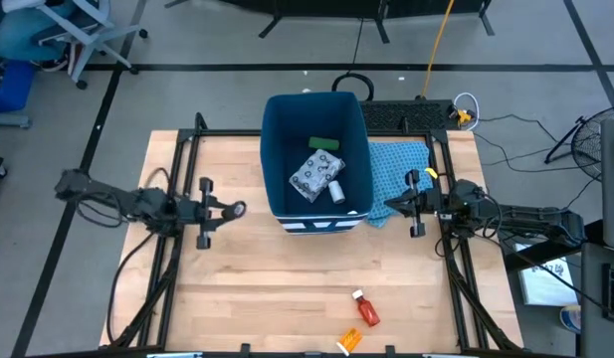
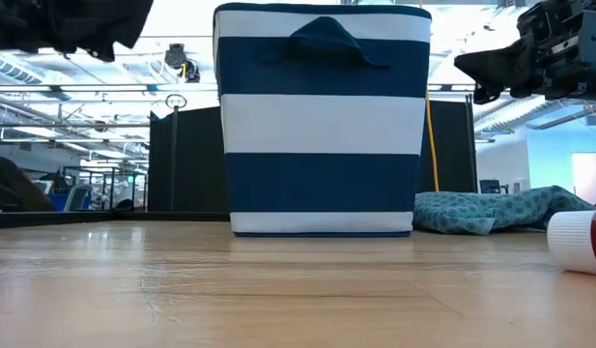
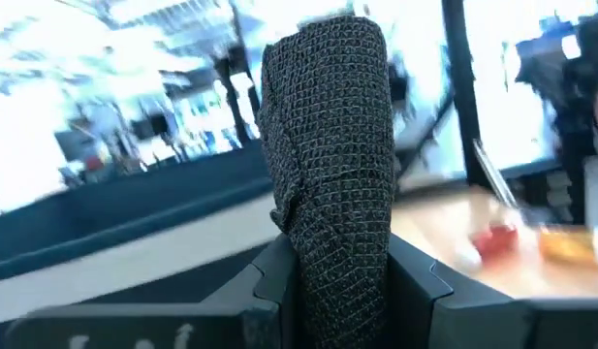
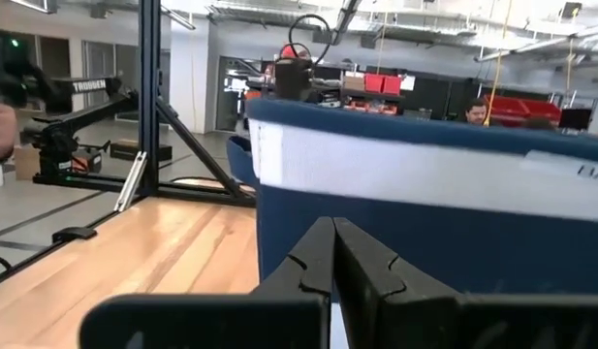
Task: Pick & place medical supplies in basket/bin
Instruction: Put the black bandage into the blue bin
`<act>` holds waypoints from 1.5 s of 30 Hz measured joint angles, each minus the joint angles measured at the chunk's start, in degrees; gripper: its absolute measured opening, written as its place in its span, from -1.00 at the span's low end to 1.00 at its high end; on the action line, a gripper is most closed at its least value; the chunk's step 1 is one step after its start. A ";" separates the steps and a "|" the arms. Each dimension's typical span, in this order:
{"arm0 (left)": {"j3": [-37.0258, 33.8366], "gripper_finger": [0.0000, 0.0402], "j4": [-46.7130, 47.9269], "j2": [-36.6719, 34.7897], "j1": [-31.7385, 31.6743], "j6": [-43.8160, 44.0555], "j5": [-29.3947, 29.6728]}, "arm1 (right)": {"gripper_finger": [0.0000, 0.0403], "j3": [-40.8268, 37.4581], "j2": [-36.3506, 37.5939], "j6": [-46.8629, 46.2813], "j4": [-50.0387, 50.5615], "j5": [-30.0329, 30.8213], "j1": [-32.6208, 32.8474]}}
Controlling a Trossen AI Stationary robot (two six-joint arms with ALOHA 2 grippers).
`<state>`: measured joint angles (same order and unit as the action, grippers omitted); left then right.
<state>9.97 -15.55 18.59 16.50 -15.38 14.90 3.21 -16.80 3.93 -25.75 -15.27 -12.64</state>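
The dark blue bin (image 1: 285, 129) with white stripes (image 2: 322, 124) stands at the table's far middle. Inside it lie a green flat box (image 1: 324, 144), a white patterned packet (image 1: 312, 175) and a small white bottle (image 1: 336, 191). To the bin's left, my left gripper (image 1: 230, 209) is shut on a black oblong piece (image 3: 328, 126) with a mesh surface. Beside the bin's right wall my right gripper (image 1: 389, 206) is shut on nothing (image 4: 334, 233). A red bottle (image 1: 366, 312) and an orange bottle (image 1: 349, 341) lie on their sides near the table's near edge. My left gripper pinches the black piece's lower end (image 3: 339, 291) between its two fingers (image 3: 271, 281). The fingers reach about level from the table's left toward the bin. The piece stands up out of the hold, clear of the table.
A light blue patterned cloth (image 1: 401, 164) lies on the table right of the bin, also seen in the low view (image 2: 500, 208). The red bottle's white cap (image 2: 573, 237) shows at the low view's right edge. Bare wood stretches between the bin and the two bottles.
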 joint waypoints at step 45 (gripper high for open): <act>95.64 -0.49 59.38 93.67 -40.61 6.16 -19.16 | -1.00 0.00 0.00 5.43 -0.37 0.18 0.00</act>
<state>105.61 43.84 112.26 -24.10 -9.22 -4.26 3.21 -16.80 9.36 -26.12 -15.08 -12.64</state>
